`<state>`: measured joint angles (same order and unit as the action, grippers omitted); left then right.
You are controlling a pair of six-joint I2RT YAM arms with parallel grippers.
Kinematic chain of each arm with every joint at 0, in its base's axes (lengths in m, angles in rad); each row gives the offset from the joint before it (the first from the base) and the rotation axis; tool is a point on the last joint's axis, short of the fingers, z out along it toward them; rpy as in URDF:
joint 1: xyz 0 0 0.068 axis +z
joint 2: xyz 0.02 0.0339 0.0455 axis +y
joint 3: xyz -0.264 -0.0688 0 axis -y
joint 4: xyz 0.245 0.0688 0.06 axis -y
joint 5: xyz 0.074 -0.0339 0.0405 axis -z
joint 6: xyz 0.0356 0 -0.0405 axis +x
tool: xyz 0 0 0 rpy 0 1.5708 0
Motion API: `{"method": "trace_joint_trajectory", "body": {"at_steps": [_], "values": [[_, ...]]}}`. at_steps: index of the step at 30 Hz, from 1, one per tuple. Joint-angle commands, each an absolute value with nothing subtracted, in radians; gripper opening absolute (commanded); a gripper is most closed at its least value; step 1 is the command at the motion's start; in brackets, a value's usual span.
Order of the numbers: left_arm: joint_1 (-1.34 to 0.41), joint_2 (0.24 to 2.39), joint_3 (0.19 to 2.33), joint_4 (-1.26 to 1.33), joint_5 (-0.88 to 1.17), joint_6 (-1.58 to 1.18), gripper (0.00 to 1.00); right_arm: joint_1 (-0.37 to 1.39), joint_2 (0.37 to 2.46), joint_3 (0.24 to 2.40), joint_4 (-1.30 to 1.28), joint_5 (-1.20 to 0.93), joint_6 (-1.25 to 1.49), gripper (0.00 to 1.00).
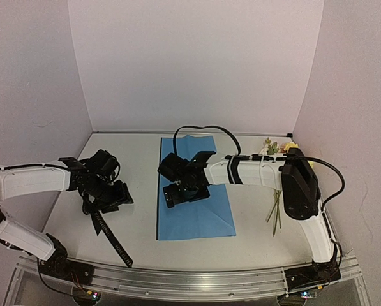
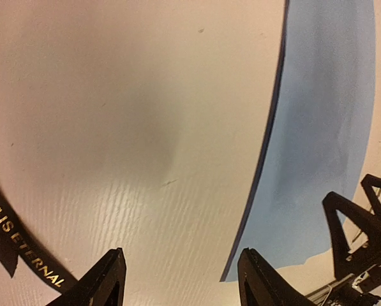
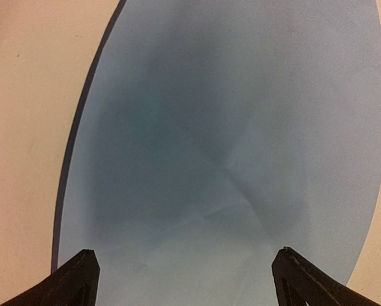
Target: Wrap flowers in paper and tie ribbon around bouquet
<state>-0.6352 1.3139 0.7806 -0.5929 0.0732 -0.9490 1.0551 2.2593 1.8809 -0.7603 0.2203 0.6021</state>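
A: What colour is the paper (image 1: 196, 220)?
B: Light blue, with a dark line along one edge.
A: The ribbon (image 1: 111, 238) left of the paper?
B: Black, with pale gold capital lettering.
A: The flowers (image 1: 288, 147) right of the paper?
B: Yellow and pale blooms, green stems.
A: The table (image 1: 254, 239)?
B: Plain off-white.

Present on the counter (image 1: 139, 210): one sheet of paper (image 1: 196, 220), light blue. One black ribbon (image 1: 110, 237), lettered. One bunch of flowers (image 1: 271, 147), yellow and pale; blooms and stems too small to count singly. Two arms, one hand apiece: left hand (image 1: 113, 194), right hand (image 1: 187, 191). Two fingers (image 3: 75, 280) per hand, four in all.
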Motion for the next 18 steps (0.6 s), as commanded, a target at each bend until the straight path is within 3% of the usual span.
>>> {"method": "trace_joint_trajectory", "body": {"at_steps": [1, 12, 15, 18], "values": [[-0.599, 1.423, 0.863, -0.43, 0.18, -0.868, 0.62, 1.027, 2.285, 1.862, -0.784, 0.28, 0.583, 0.98], [-0.577, 1.649, 0.947, -0.253, 0.33, -0.83, 0.64, 0.984, 2.322, 1.788, -0.678, 0.12, 0.59, 0.96], [-0.566, 1.682, 0.945, -0.228, 0.357, -0.836, 0.64, 0.984, 2.323, 1.77, -0.676, 0.104, 0.597, 0.88], [-0.557, 1.704, 0.941, -0.211, 0.376, -0.845, 0.64, 0.985, 2.32, 1.745, -0.669, 0.09, 0.601, 0.73]]}}
